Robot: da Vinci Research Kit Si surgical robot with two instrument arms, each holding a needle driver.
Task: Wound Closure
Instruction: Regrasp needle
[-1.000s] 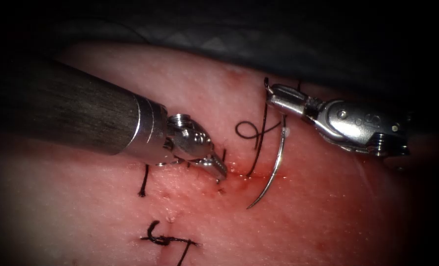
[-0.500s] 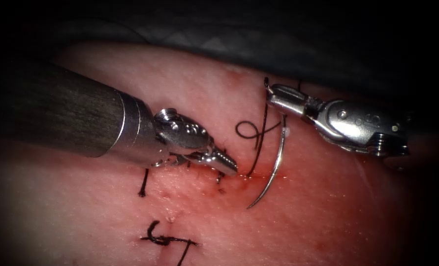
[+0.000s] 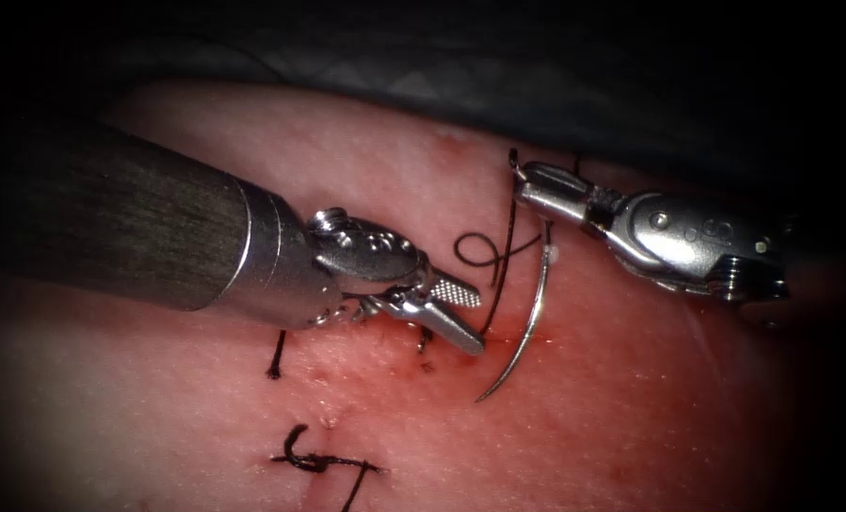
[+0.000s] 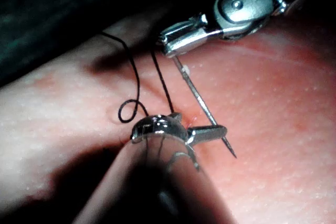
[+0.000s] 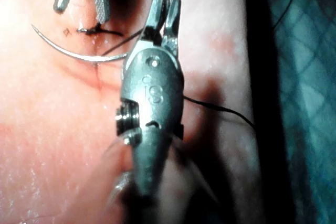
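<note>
Tied stitch [image 3: 319,463] low on the tissue [image 3: 157,379], left. Left arm's tool [image 3: 468,318]: jaws parted, holding nothing, tips just beside the thread [image 3: 499,256] at the cut [image 3: 461,346], amid red fluid [image 3: 546,351]. Curved needle [image 3: 527,322]: out of the tissue, hanging just right of the cut, point low. Right arm's tool [image 3: 525,185]: jaws closed on the thread near the needle's tail end. Risk, as judged: the open jaws could snag the loop [image 3: 475,251] or knock the loose needle. Change: half a second earlier the left jaws were closed and farther left; the right tool has held its place.
</note>
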